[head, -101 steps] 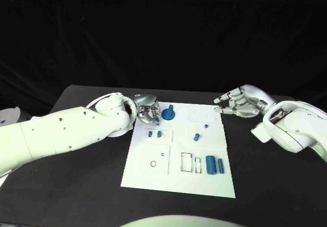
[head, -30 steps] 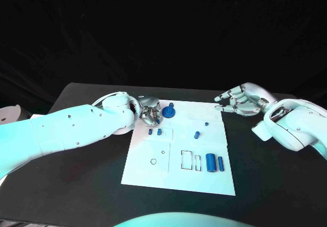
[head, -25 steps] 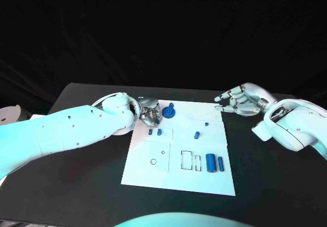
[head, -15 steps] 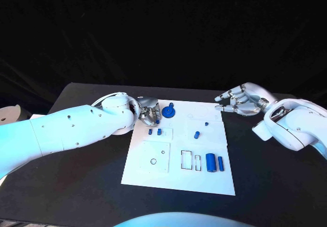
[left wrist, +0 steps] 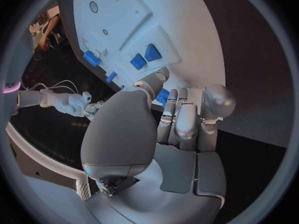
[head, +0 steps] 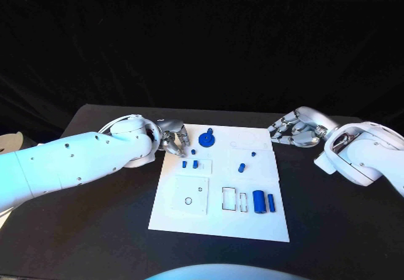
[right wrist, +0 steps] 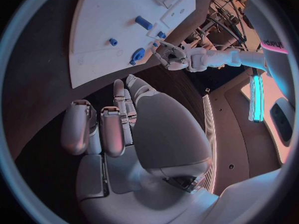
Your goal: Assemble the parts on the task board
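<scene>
The white task board (head: 215, 219) lies mid-table. My left hand (head: 174, 140) is at its far left corner, fingers curled. In the left wrist view the thumb and fingers (left wrist: 177, 117) hold nothing; a small blue part (left wrist: 163, 95) stands by the fingertips (head: 194, 152). A round blue knobbed part (head: 208, 139) sits just beside it. Two small blue blocks (head: 190, 164), a blue peg (head: 241, 168) and two blue cylinders (head: 264, 202) rest on the board. My right hand (head: 293, 131) hangs off the far right corner, fingers curled on nothing (right wrist: 118, 124).
Empty outlined slots (head: 234, 199) and a raised square plate with holes (head: 191, 195) take up the board's near half. Black table (head: 93, 221) surrounds the board on all sides. A white object (head: 9, 140) sits at the table's far left edge.
The right hand's fingers have opened a little and it has sunk slightly toward the table. The left hand has edged a little to the left, away from the small part on the board.
</scene>
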`<state>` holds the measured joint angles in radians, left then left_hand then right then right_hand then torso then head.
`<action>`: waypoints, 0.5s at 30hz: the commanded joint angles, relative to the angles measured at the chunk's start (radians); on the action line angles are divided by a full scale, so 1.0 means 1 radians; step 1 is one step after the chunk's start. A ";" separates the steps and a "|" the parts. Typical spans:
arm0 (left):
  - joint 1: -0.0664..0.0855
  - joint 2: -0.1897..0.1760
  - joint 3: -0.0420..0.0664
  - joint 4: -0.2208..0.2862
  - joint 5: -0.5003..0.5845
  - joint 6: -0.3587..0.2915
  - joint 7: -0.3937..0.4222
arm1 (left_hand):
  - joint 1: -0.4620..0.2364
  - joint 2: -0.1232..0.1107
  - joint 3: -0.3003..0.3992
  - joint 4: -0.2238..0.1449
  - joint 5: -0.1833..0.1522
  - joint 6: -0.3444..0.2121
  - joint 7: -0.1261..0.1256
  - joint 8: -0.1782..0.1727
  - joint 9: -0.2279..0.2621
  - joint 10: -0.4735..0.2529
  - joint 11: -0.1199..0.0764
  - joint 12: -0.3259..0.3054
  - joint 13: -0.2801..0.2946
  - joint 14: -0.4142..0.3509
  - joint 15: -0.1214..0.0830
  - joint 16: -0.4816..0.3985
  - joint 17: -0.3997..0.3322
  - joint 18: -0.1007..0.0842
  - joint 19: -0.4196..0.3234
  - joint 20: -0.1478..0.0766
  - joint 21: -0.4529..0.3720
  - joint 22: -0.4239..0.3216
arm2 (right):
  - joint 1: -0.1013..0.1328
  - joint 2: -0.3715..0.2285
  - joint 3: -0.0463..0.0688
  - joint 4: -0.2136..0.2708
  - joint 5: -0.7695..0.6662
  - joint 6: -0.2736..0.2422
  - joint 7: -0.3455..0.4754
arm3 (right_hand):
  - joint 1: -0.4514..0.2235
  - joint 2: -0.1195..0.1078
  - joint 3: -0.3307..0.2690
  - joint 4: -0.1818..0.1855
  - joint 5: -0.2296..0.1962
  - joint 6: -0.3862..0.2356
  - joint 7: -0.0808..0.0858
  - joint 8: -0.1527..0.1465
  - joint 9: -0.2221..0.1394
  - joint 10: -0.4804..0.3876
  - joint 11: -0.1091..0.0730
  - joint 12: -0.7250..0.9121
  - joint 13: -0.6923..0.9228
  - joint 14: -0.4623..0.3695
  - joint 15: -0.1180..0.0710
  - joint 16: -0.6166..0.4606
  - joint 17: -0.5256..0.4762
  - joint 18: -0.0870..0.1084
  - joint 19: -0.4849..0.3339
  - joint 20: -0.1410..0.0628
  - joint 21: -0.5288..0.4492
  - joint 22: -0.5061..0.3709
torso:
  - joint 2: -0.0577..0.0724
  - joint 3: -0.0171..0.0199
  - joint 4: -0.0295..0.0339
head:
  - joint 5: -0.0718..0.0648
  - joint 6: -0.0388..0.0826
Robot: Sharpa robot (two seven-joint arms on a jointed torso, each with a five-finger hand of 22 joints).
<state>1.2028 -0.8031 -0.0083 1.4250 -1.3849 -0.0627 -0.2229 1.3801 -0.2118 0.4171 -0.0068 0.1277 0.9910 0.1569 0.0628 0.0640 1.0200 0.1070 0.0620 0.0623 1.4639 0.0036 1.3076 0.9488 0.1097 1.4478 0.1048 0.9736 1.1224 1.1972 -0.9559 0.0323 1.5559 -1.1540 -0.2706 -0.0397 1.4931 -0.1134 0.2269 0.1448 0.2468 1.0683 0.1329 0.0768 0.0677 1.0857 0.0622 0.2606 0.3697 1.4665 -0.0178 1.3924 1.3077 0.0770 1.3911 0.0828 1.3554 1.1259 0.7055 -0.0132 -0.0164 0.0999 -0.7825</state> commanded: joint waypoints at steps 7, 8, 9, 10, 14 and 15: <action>0.013 -0.068 0.003 -0.001 0.969 -0.204 0.434 | 0.032 0.060 0.058 0.020 0.008 0.044 0.034 0.011 0.004 0.033 0.017 0.042 0.004 -0.160 0.021 -0.205 -0.349 0.071 -0.167 0.013 -0.401 -0.276 | -0.022 0.036 -0.001 0.008 -0.448 0.077 -0.117 | -0.021 -0.037 0.054 -0.003 -0.046 0.026 -0.010 -0.010 0.000 0.041 0.003 -0.091 -0.141 0.052 0.003 -0.018 -0.008 0.012 0.001 0.008 -0.014 -0.012 | 0.001 -0.0004 0.0016 | -0.017 0.011; 0.013 -0.074 0.002 0.004 1.072 -0.211 0.467 | 0.024 0.064 0.065 0.028 0.008 0.051 0.030 0.013 0.004 0.050 0.014 0.054 0.006 -0.166 0.019 -0.208 -0.355 0.072 -0.172 0.013 -0.405 -0.278 | -0.024 0.042 -0.002 0.008 -0.469 0.079 -0.122 | -0.023 -0.039 0.060 -0.004 -0.051 0.026 -0.010 -0.011 -0.001 0.043 0.003 -0.099 -0.154 0.052 0.004 -0.020 -0.011 0.013 0.001 0.008 -0.016 -0.015 | 0.000 -0.0008 0.0010 | -0.020 0.012; 0.013 -0.080 0.001 0.009 1.166 -0.219 0.497 | 0.018 0.068 0.069 0.033 0.007 0.058 0.027 0.017 0.005 0.073 0.008 0.068 0.009 -0.167 0.017 -0.205 -0.352 0.073 -0.174 0.012 -0.408 -0.279 | -0.027 0.048 -0.002 0.008 -0.486 0.081 -0.126 | -0.023 -0.040 0.067 -0.005 -0.059 0.025 -0.011 -0.012 -0.001 0.046 0.003 -0.107 -0.167 0.052 0.003 -0.021 -0.013 0.013 0.000 0.009 -0.018 -0.018 | 0.000 -0.0009 0.0010 | -0.021 0.012; 0.013 -0.086 0.000 0.016 1.250 -0.224 0.520 | 0.013 0.069 0.072 0.036 0.007 0.065 0.024 0.020 0.006 0.092 0.003 0.081 0.012 -0.167 0.014 -0.202 -0.350 0.074 -0.174 0.011 -0.410 -0.280 | -0.029 0.054 -0.002 0.008 -0.502 0.083 -0.130 | -0.022 -0.039 0.075 -0.006 -0.071 0.025 -0.012 -0.012 -0.001 0.046 0.003 -0.113 -0.178 0.052 0.002 -0.022 -0.015 0.013 0.000 0.009 -0.019 -0.020 | 0.000 -0.0007 0.0005 | -0.026 0.013; 0.013 -0.107 -0.005 0.043 1.445 -0.226 0.568 | 0.005 0.069 0.077 0.040 0.006 0.085 0.013 0.031 0.008 0.132 -0.011 0.110 0.017 -0.167 0.004 -0.195 -0.349 0.075 -0.172 0.003 -0.414 -0.284 | -0.039 0.078 -0.005 0.002 -0.546 0.092 -0.144 | -0.022 -0.041 0.103 -0.010 -0.102 0.023 -0.014 -0.013 -0.001 0.053 0.002 -0.130 -0.211 0.052 0.001 -0.026 -0.021 0.014 0.000 0.007 -0.023 -0.025 | 0.001 -0.0012 0.0011 | -0.032 0.016; 0.013 -0.111 -0.007 0.049 1.472 -0.225 0.575 | 0.003 0.067 0.077 0.040 0.006 0.087 0.012 0.033 0.008 0.135 -0.013 0.113 0.017 -0.168 0.003 -0.195 -0.351 0.075 -0.172 0.002 -0.415 -0.284 | -0.042 0.085 -0.006 -0.001 -0.553 0.094 -0.146 | -0.023 -0.042 0.107 -0.010 -0.103 0.022 -0.014 -0.013 -0.001 0.054 0.002 -0.133 -0.217 0.052 0.001 -0.026 -0.021 0.014 0.000 0.007 -0.023 -0.026 | 0.001 -0.0013 0.0017 | -0.033 0.016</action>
<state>1.2148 -0.9122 -0.0147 1.4651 -0.2929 -0.2515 0.2276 1.3949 -0.1443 0.4898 0.0318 0.1324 1.0723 0.1695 0.0909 0.0710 1.1478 0.0940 0.1717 0.0782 1.2950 0.0143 1.1089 0.5992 0.1743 1.2753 0.1140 0.5637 0.8388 1.1581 -0.8753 0.0268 1.5578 -1.6007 -0.2108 -0.1466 1.4699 -0.1487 0.3300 0.1349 0.1484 1.0917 0.1265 0.0671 0.0677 1.1344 0.0640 0.1317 0.1567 1.4665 -0.0178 1.3693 1.2871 0.0770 1.3911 0.0828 1.3353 1.1012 0.7062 -0.0136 -0.0151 0.0712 -0.7678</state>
